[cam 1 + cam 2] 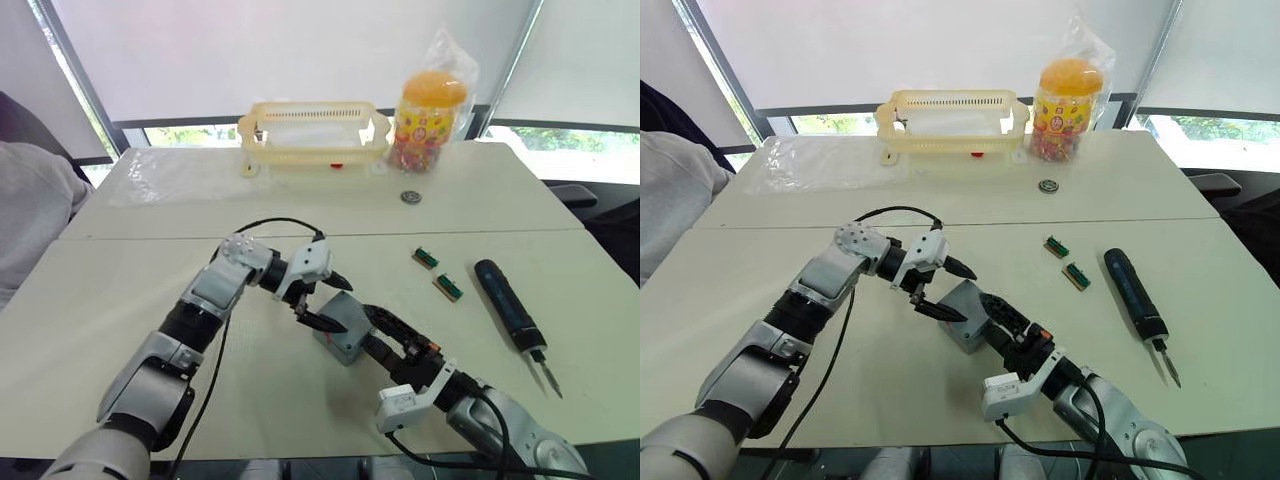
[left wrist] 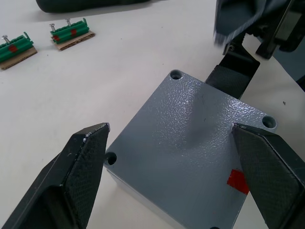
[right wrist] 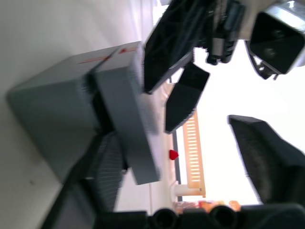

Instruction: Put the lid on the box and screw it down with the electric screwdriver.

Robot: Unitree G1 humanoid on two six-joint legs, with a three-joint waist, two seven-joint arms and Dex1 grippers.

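Note:
The grey box (image 1: 338, 343) stands mid-table with the lid (image 2: 190, 148) lying on top, its corner screw holes facing up. In the right wrist view the lid (image 3: 126, 124) looks slightly offset from the box (image 3: 52, 119). My left gripper (image 1: 343, 305) hovers open just above the lid, one finger on each side. My right gripper (image 1: 372, 330) is open at the box's right side, with one of its fingers (image 3: 100, 176) against the box. The dark electric screwdriver (image 1: 508, 305) lies on the table to the right, apart from both grippers.
Two small green screw holders (image 1: 437, 272) lie between the box and the screwdriver. A pale yellow basket (image 1: 313, 130), a candy jar (image 1: 428, 120) and a small round part (image 1: 411, 197) sit at the back. A person's grey sleeve (image 1: 30, 210) is at the far left.

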